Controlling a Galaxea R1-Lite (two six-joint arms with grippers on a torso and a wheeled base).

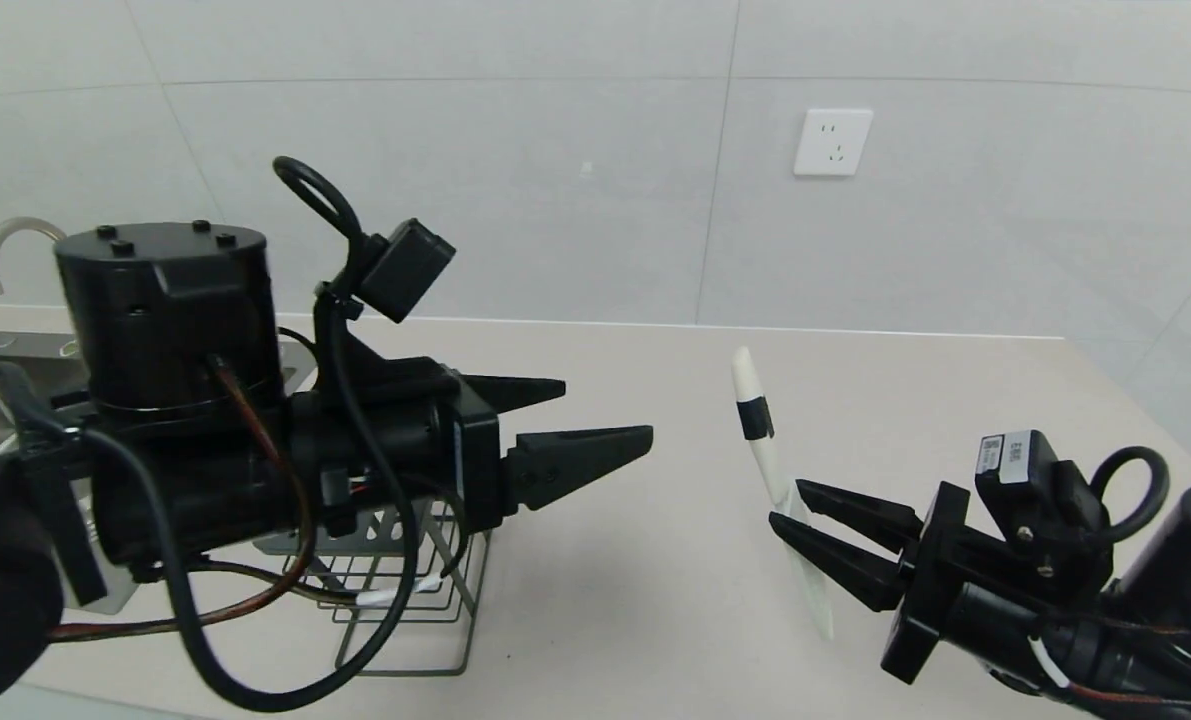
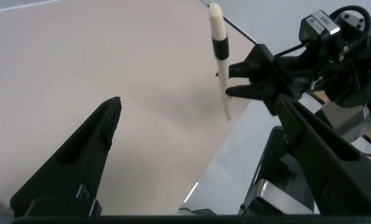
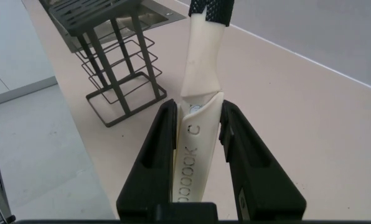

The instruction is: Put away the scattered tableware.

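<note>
Utensil (image 1: pixel 755 415): white with a black band, tilted near upright, gripped at its middle, banded end above the fingers.
Right hand (image 1: pixel 787 503): clamped on the utensil, well to the right of the rack (image 1: pixel 425 610).
Left hand (image 1: pixel 605 410): wide, empty, well above the counter, its fingers right of the rack.

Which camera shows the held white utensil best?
Right wrist view: the white utensil sits close up, clamped between the fingers of the right end effector. Head view shows its full length, farther off; left wrist view shows it small and distant.
</note>
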